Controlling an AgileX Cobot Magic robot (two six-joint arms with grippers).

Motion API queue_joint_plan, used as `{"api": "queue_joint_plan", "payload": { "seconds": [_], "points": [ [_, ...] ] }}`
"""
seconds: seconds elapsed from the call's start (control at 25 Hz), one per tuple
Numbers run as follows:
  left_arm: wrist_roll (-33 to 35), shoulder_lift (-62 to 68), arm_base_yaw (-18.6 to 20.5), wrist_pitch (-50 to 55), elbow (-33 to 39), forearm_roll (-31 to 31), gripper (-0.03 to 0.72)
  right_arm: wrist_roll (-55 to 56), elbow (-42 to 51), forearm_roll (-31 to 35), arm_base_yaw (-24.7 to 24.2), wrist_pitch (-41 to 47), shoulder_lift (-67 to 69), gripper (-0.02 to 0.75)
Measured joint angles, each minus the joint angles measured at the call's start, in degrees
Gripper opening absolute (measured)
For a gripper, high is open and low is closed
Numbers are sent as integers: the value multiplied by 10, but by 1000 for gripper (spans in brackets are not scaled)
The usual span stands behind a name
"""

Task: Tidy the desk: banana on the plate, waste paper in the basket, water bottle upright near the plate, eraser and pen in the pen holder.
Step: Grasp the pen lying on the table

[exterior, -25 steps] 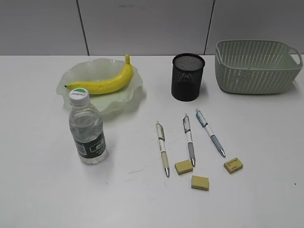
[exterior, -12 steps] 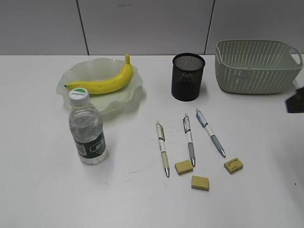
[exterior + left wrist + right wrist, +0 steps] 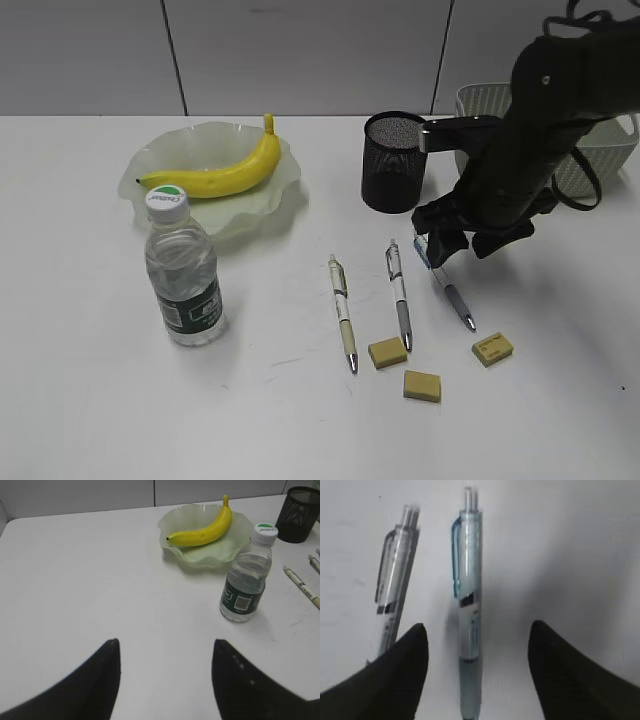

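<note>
Blue pen (image 3: pixel 468 615) lies flat toward the worktop's right edge, centred between the right gripper (image 3: pixel 452 240) and its wide-spread jaws, nothing held. Risk: a neighbouring pen (image 3: pixel 395 580) sits just beside; a skewed descent could nudge it or roll the target away.

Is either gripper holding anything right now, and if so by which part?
Nothing is held. The right gripper stands open astride the blue pen; the left gripper is open over bare desk.

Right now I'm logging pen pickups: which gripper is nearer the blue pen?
Right. The right gripper hangs open directly over the blue pen; the left gripper sits far off, beyond the water bottle.
</note>
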Motion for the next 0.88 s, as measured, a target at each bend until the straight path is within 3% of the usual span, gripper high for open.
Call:
{"api": "queue_joint_plan", "payload": {
  "seconds": [0.52,0.6,0.72,0.88],
  "points": [
    [0,0,0,0,0,0,435,10,-125,-6,0,12,126,433],
    [0,0,0,0,0,0,435,10,-130,-6,0,13,132,362],
    [0,0,0,0,0,0,435,10,-131,-7,0,18,135,169],
    [0,0,0,0,0,0,435,10,-132,-7,0,27,135,147]
  ]
}}
